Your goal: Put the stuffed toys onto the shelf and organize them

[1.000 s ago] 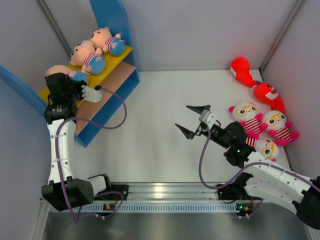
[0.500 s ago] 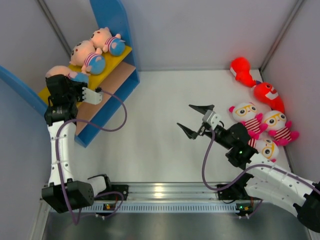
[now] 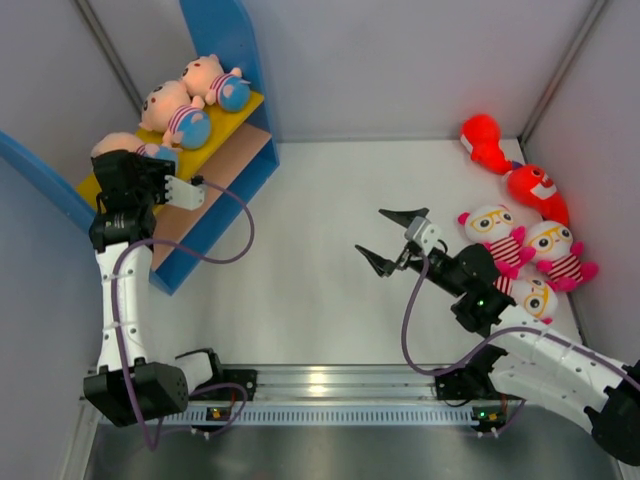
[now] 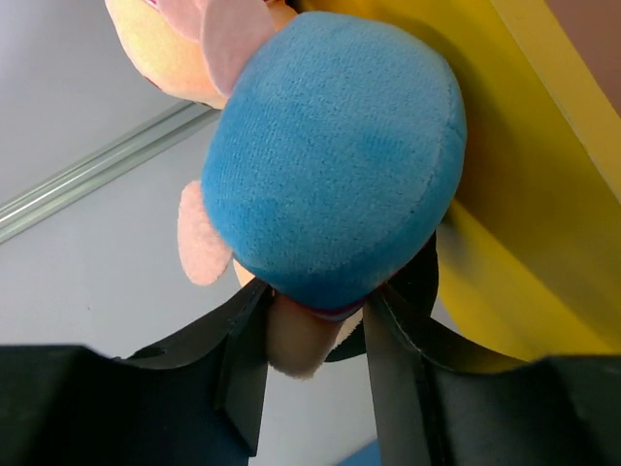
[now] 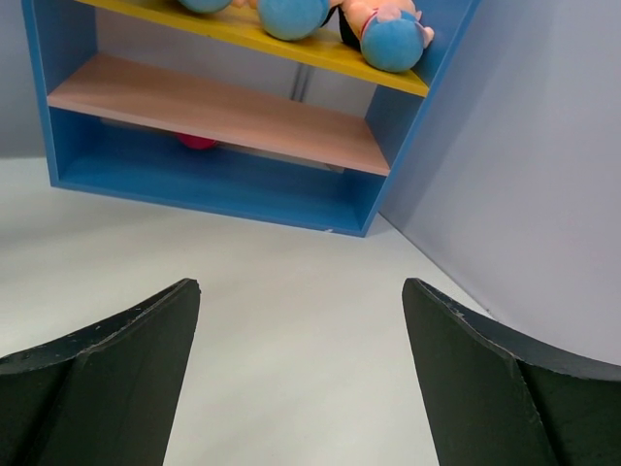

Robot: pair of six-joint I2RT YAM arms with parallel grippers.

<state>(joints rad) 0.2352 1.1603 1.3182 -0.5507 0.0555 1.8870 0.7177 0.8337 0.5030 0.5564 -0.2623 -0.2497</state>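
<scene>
The shelf [image 3: 225,35] stands at the far left, with its yellow upper board [image 3: 245,105] and tan lower board [image 3: 235,160]. Two peach dolls [image 3: 170,112] [image 3: 212,80] lie on the yellow board. My left gripper [image 3: 150,157] is opening on a third peach doll [image 3: 118,142] at the board's near end. The left wrist view shows its blue pants [image 4: 330,165] and a leg between my fingers [image 4: 243,359]. My right gripper [image 3: 388,238] is open and empty over the table's middle. Two red creatures [image 3: 485,140] [image 3: 535,188] and three white owls [image 3: 495,232] [image 3: 555,250] [image 3: 532,297] lie at the right.
Grey walls close in the table on the left, back and right. The right wrist view faces the shelf [image 5: 73,170] across bare table, with a red thing [image 5: 197,142] just visible behind the lower board. The owls lie close beside my right arm.
My right gripper has drifted slightly to the right, still open. My left gripper has barely moved and is letting go of the doll.
</scene>
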